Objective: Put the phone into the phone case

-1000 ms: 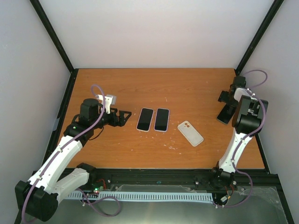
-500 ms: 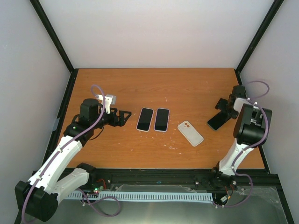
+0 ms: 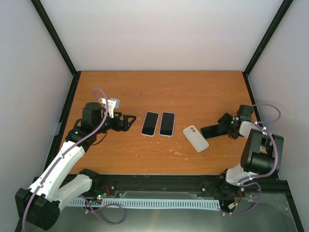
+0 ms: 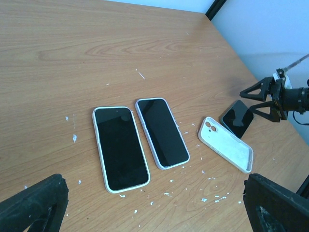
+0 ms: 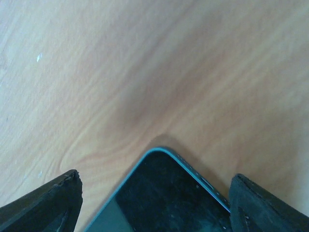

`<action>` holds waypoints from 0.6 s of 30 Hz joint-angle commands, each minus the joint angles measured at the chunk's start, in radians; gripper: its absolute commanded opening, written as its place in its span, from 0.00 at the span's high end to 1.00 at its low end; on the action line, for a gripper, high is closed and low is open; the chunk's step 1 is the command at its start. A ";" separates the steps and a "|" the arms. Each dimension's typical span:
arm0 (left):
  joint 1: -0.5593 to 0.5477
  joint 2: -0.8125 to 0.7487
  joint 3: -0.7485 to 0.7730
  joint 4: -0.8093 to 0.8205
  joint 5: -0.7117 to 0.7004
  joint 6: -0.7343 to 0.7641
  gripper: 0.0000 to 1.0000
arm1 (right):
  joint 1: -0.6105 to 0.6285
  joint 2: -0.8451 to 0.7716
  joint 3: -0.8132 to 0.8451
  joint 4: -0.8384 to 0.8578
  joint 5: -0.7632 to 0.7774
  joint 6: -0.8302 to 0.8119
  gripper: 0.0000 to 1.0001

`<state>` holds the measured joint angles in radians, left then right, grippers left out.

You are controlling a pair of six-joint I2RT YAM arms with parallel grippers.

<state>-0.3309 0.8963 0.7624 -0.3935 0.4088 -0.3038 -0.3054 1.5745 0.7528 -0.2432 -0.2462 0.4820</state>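
One bare black phone (image 3: 208, 131) is gripped by the right hand (image 3: 220, 128) beside the empty white case (image 3: 196, 138); alignment over it is needed next.

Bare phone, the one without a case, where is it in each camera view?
Top external: bare phone, right of centre, just right of the white case.
Left wrist: bare phone at far right, just beyond the white case.
Right wrist: bare phone, one corner, bottom centre between the fingers.
Shared landmark: white case, missing from right wrist.
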 commanded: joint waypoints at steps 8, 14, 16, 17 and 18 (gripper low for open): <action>0.003 -0.017 0.007 0.011 0.024 0.016 0.01 | 0.145 -0.235 -0.328 -0.033 -0.128 0.229 0.19; 0.003 -0.017 0.006 0.011 0.025 0.016 0.00 | 0.314 -0.284 -0.332 -0.030 -0.123 0.315 0.19; 0.002 -0.016 0.005 0.010 0.025 0.014 0.01 | 0.368 -0.294 -0.324 -0.050 -0.115 0.322 0.19; 0.003 -0.018 0.006 0.010 0.025 0.014 0.00 | 0.390 -0.305 -0.321 -0.063 -0.107 0.321 0.19; 0.002 -0.018 0.006 0.009 0.025 0.014 0.01 | 0.406 -0.320 -0.319 -0.080 -0.097 0.314 0.19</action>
<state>-0.3309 0.8936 0.7616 -0.3931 0.4202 -0.3038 0.0212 1.2648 0.4599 -0.1680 -0.3283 0.7429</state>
